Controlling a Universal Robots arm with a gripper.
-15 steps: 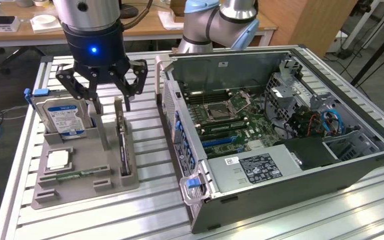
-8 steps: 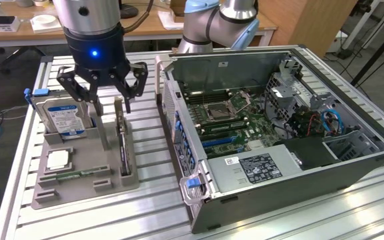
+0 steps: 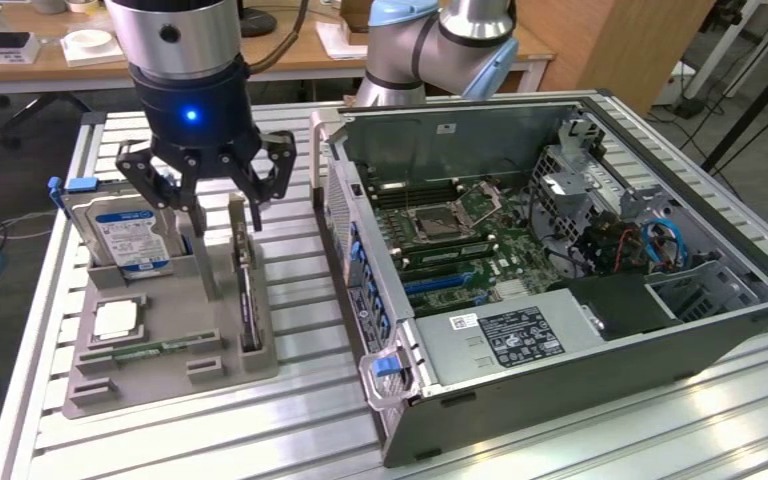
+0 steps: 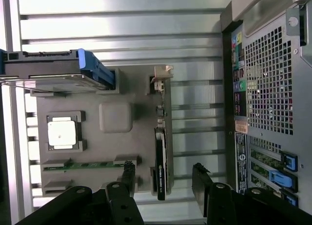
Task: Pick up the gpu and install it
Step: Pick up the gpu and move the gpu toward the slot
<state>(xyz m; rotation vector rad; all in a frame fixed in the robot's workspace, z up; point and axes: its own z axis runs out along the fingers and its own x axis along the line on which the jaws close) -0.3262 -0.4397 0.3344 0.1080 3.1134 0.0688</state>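
Note:
The gpu (image 3: pixel 243 285) is a thin dark card standing on edge in a slot of the grey holder (image 3: pixel 187 305), its silver bracket (image 4: pixel 161 75) at the far end. My gripper (image 3: pixel 219 210) hangs just above the card's middle, open, with its fingers on either side of the card's line and apart from it. In the wrist view the gpu (image 4: pixel 161 159) runs between the two black fingertips (image 4: pixel 128 172) of the gripper (image 4: pixel 165 178), over the holder (image 4: pixel 97 147). The open computer case (image 3: pixel 598 390) lies to the exterior view's right, with its motherboard (image 3: pixel 451 230) exposed.
In the holder a silver hard drive (image 3: pixel 124 235) with a blue label stands beside the gpu, near a processor chip (image 3: pixel 115 320) and a green memory stick (image 3: pixel 144 350). Everything rests on a slatted aluminium table (image 3: pixel 304 420). The case's rear panel (image 4: pixel 268 88) is close to the holder.

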